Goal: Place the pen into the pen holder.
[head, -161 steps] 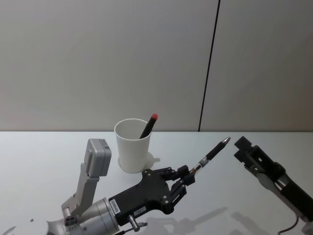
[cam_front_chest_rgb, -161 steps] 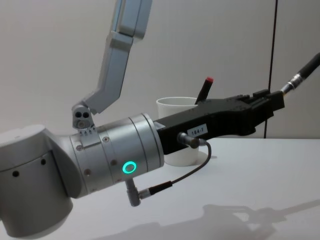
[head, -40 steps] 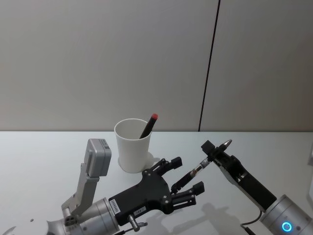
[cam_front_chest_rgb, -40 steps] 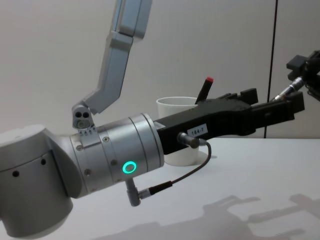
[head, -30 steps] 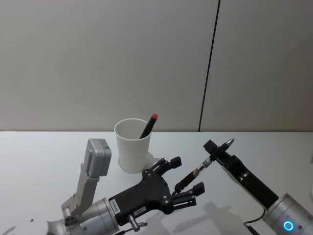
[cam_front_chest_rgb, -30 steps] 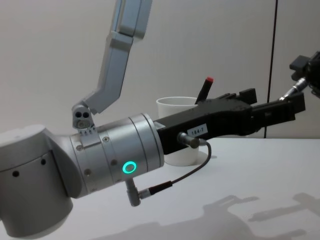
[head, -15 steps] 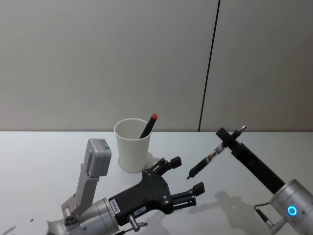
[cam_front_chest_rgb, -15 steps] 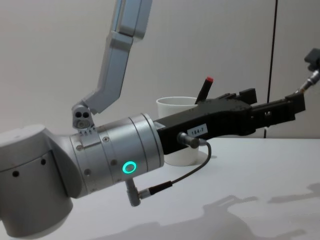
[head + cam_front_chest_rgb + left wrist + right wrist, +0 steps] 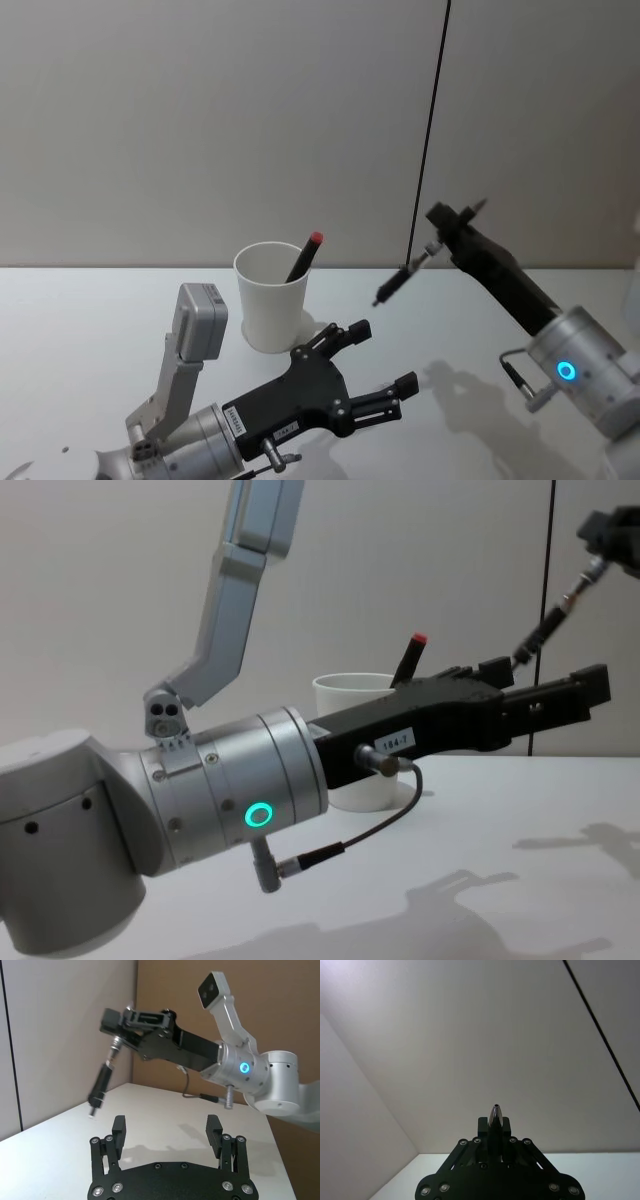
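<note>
Pen (image 9: 404, 272) held in the air, slanted, lower tip pointing down toward the table (image 9: 90, 310), well above the surface. It sits to the right of the pen holder (image 9: 271, 298) and apart from it, at about rim height or a little higher in the head view. Right gripper (image 9: 447, 226) has its fingers pinched together on the pen's upper end; the silver tip pokes out past the fingertips in the right wrist view (image 9: 494, 1113). From the left wrist view the pen (image 9: 101, 1085) hangs below the right gripper (image 9: 116, 1032), free of anything else.

Pen holder: white cup, upright on the table, toward the back. A red-capped pen (image 9: 304, 256) already leans inside it, cap above the rim.

Left gripper (image 9: 382, 366) low over the table just in front of the cup, fingers (image 9: 118, 1130) spread wide, nothing between them. In the chest view it (image 9: 560, 693) reaches forward across the cup (image 9: 345, 689).
</note>
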Available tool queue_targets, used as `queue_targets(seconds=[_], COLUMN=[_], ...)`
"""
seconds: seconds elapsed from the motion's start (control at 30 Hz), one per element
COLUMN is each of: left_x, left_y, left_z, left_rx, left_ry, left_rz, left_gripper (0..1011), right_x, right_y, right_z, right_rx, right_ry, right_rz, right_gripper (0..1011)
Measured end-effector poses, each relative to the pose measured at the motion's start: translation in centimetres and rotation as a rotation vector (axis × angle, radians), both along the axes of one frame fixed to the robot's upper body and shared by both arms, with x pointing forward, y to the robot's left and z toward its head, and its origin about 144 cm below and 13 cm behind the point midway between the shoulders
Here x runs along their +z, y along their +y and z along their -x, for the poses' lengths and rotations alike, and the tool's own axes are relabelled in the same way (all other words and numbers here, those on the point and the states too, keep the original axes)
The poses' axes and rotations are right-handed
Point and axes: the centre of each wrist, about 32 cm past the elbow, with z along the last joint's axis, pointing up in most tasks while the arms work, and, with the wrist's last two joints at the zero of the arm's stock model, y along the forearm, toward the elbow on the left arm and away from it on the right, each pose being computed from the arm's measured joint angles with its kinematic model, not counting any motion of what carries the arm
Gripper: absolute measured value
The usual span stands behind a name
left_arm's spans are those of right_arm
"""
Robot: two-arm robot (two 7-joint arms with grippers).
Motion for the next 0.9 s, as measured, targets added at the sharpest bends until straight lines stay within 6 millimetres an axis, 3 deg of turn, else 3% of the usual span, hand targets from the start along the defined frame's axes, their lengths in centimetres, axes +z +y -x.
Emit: queue_targets(seconds=[0.43,0.9], left_x=[0.0,0.0], left_y=[0.0,0.0], left_z=[0.0,0.0], left_rx=[0.0,0.0], left_ry=[0.0,0.0], left_rz=[0.0,0.0], left_gripper=[1003,1003], right_x=[1.2,1.0], right_y=[2.8,5.9], right_z=[-2.7,-4.5], right_rx=[0.012,-0.024], right_ry=[-0.16,-0.287], right_rz=[0.127,0.262], right_gripper=[133,133])
